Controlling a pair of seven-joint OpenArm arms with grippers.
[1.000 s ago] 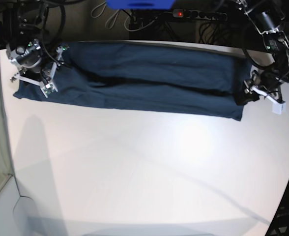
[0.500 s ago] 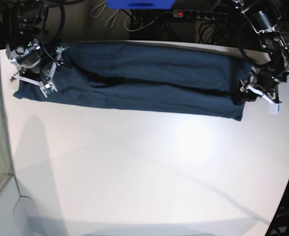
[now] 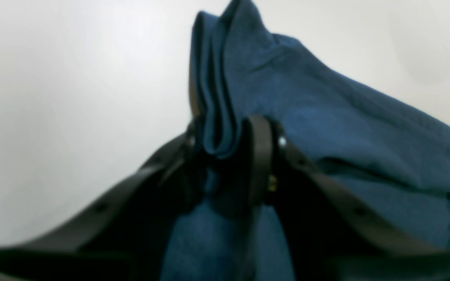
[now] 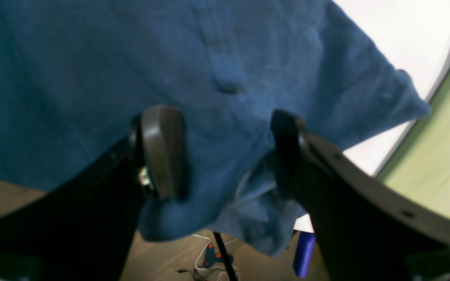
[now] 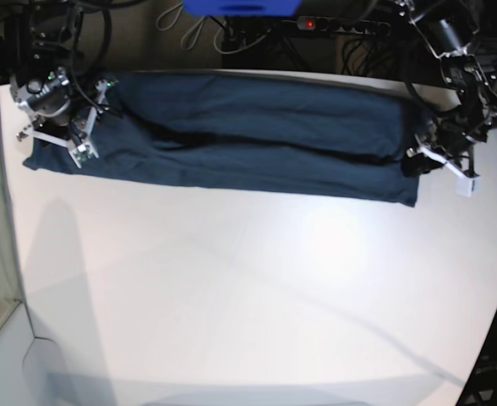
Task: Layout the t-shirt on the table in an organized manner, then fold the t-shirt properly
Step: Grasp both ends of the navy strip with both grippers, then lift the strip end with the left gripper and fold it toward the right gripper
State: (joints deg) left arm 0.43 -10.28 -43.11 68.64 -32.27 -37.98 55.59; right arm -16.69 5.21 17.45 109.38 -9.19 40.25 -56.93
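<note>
Since 1 second ago, the left gripper (image 5: 421, 157) has crept inward along the far right part of the counter (image 5: 248, 296), the shirt's end staying in place, while the right arm has not shifted. The t-shirt (image 5: 257, 139) lies as a long dark navy band along the counter's far edge, reaching from near the far left corner almost to the far right corner, with creases running lengthwise. At its right end, the left gripper is closing on a bunched fold of the cloth (image 3: 225, 117), the layers not yet pinched between both fingers (image 3: 260, 156). At the left end, the right gripper (image 4: 225, 152) sits over the shirt with its fingers apart, the cloth showing between them and hanging past the counter's edge. Behind the counter's far edge sit cables and a power strip (image 5: 341, 25) with a red light.
</note>
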